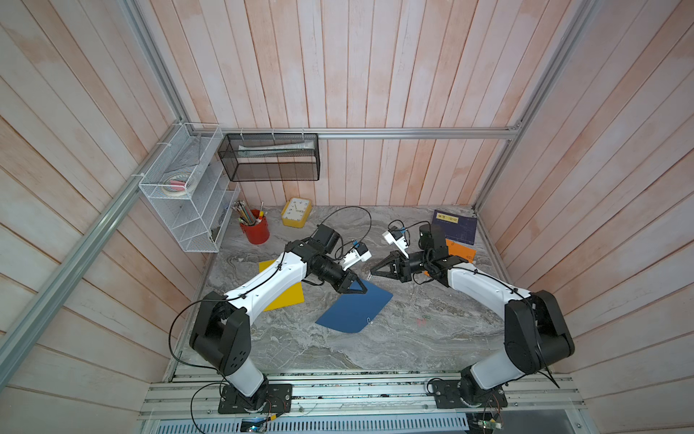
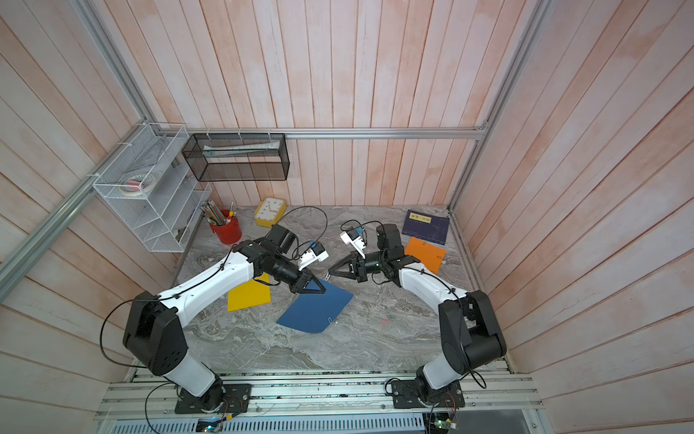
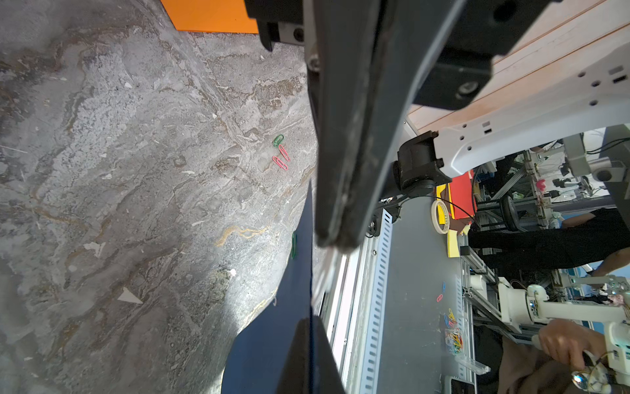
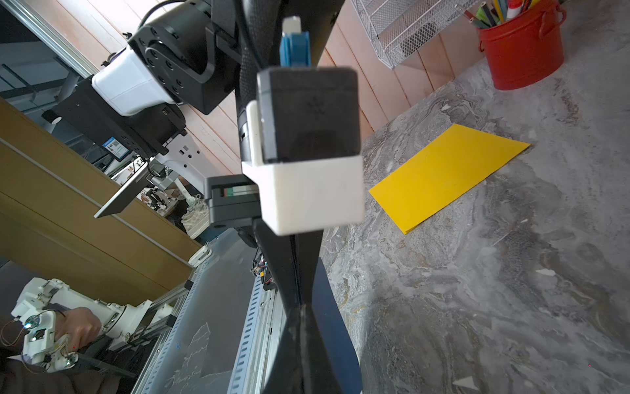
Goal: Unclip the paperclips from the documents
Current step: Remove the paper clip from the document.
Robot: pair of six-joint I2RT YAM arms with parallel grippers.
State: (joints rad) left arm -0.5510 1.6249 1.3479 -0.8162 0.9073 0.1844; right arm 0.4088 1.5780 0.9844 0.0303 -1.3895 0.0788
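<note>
Mid-frame in a top view, the left tool [image 1: 362, 289] clenches the upper corner of the blue document [image 1: 356, 312]; the right tool [image 1: 372, 271], clenched, meets a silvery paperclip [image 1: 369, 277], possibly pinching it.

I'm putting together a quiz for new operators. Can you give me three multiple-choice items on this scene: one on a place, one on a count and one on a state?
1. The orange sheet lies: A on the floor; B beside the navy booklet; C on a chair.
2. Coloured sheets in view: A one; B six; C three.
3. The left hand is: A shut on the blue sheet at its corner; B wide open; C out of view.

Answers:
1 B: the two lie side by side at the back.
2 C: there is a yellow sheet, a blue one and an orange one.
3 A: its fingers meet on the raised corner.
</note>
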